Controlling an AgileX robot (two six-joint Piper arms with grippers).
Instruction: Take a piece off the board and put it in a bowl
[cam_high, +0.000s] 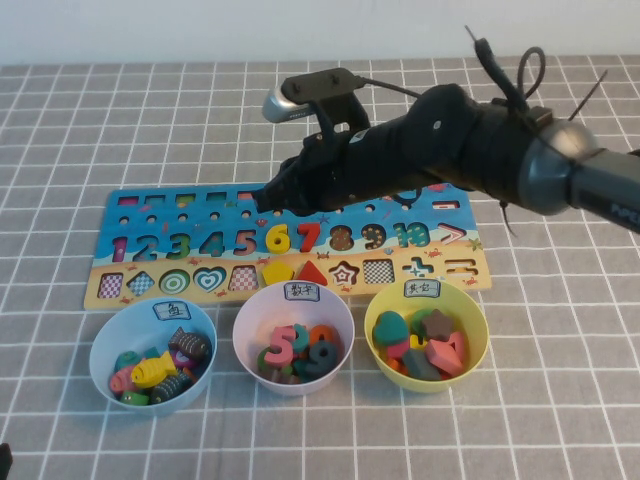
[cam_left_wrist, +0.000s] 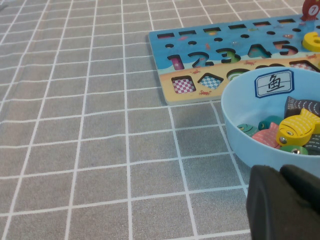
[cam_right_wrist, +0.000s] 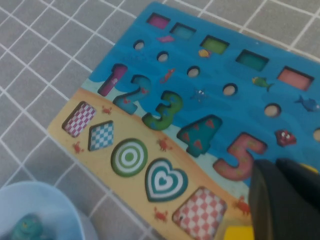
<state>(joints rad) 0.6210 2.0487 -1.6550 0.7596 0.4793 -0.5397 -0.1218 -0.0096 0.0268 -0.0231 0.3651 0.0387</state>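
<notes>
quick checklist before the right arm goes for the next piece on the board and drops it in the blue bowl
1. Right gripper over the puzzle board: ok, it hovers above the upper blue part near the numeral 5.
2. Small red piece located: cannot tell, the arm covers that stretch of the board in the high view; only a red round-marked bit shows at the left wrist view's edge.
3. Right fingers open or shut: shut.
4. Pale blue bowl reachable: ok, it sits just in front of the board's left end, already holding fish pieces with room left.
5. Left gripper out of the way: ok, low beside the blue bowl, off the board.
</notes>
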